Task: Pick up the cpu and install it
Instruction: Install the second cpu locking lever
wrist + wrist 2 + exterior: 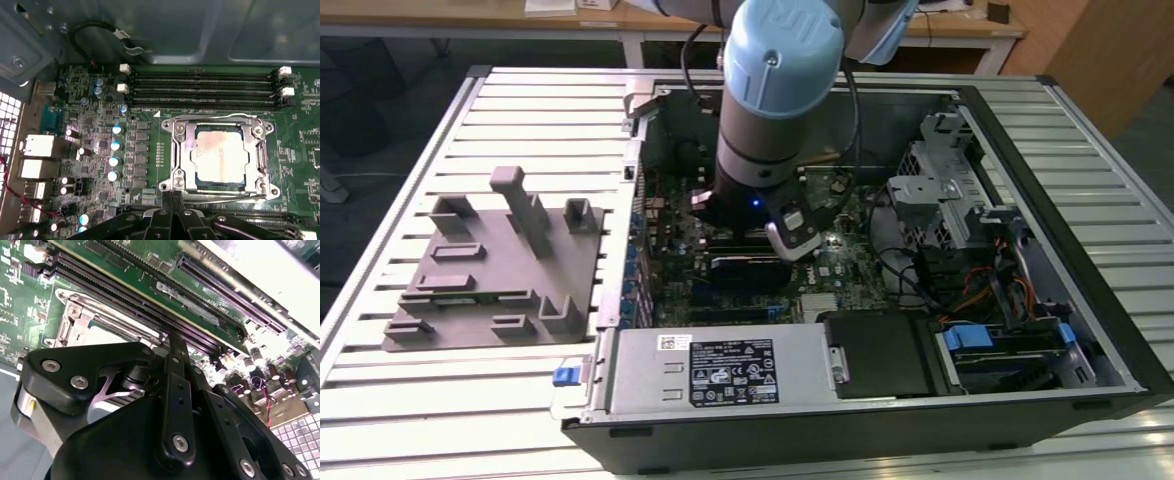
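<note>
Where the metal socket frame (220,155) sits on the green motherboard (145,145), the cpu (220,153) lies flat inside it, pale top up, as the first wrist view shows. Beside the frame run four long memory slots (205,90). Black linkage of the hand (172,200) meets at the frame's edge, its fingers pressed together on nothing. From the exterior view, the arm (774,100) reaches down into the open computer case (1067,200), a grey fixture (494,270) resting on the bench (400,400) at that view's left.

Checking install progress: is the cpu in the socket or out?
In: the cpu lies flat inside the socket frame, with the end effector beside it.
</note>
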Controlling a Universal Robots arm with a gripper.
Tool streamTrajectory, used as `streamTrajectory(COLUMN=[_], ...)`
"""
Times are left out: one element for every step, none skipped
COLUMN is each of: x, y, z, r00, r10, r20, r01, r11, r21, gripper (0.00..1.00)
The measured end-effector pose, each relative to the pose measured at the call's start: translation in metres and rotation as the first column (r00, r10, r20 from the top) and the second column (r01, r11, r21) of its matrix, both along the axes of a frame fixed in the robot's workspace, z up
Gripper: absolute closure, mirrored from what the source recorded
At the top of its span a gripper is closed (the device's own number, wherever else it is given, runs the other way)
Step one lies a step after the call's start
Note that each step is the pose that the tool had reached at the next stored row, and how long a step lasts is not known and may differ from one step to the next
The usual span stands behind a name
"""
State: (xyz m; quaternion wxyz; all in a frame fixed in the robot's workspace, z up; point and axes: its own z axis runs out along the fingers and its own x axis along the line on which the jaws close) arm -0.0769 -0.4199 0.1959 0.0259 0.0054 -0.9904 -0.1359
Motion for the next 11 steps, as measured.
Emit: streamTrajectory(x=[-0.0001,-0.0003,-0.0005,-0.001,-0.0014,-0.0017,-0.0022,-0.0025,-0.0027,-0.0029,-0.0031], y=[0.0,0.0,0.0,0.0,0.0001,0.0,-0.0001,0.0,0.0,0.0,0.0], z=[-0.0004,-0.0009,-0.0014,-0.002,-0.0027,-0.0031,-0.0034,-0.0037,-0.0039,-0.0039,-0.0039], r00=[1.0,1.0,1.0,1.0,1.0,1.0,1.0,1.0,1.0,1.0,1.0], r10=[0.0,0.0,0.001,0.001,0.001,0.001,0.002,0.002,0.002,0.003,0.003], r20=[0.0006,0.0013,0.0022,0.0033,0.0044,0.0051,0.0059,0.0067,0.0074,0.0076,0.0079], r01=[0.0,0.0,-0.001,-0.001,-0.001,-0.001,-0.002,-0.002,-0.002,-0.003,-0.003], r11=[1.0,1.0,0.9999,0.9999,0.9999,0.9998,0.9998,0.9997,0.9996,0.9996,0.9995], r21=[0.0048,0.0087,0.0118,0.0144,0.0167,0.0185,0.0207,0.0239,0.027,0.0294,0.0316], gripper=[0.89,0.89,0.89,0.89,0.89,0.89,0.89,0.89,0.89,0.89,0.89])
